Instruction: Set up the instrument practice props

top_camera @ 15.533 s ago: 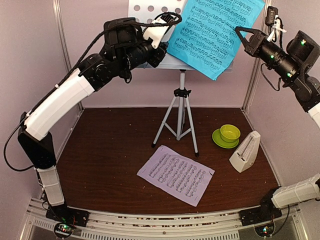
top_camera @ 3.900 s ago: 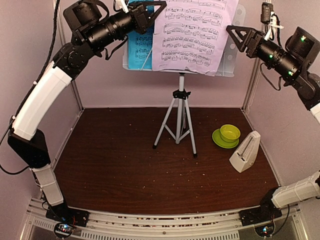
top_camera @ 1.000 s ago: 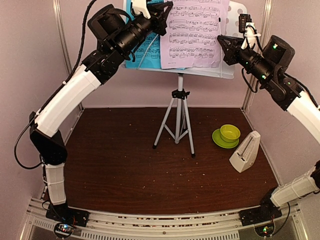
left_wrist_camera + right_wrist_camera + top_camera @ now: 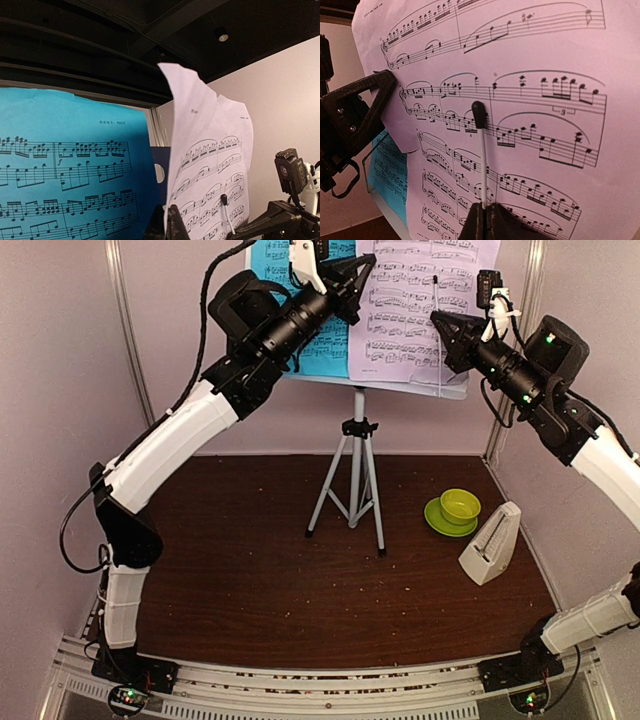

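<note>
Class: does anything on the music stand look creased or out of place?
Yes: the lilac paper music sheet is buckled, its upper left corner curling forward instead of lying flat like the cyan paper music sheet.

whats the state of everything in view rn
stand, upright on its tripod
cyan sheet, on the stand, left side
lilac sheet, on the stand, left edge pinched
rod, in front of lilac sheet, gripped
metronome, upright, untouched
cup, upright on saucer
left gripper, shut on lilac sheet
right gripper, shut on rod
</note>
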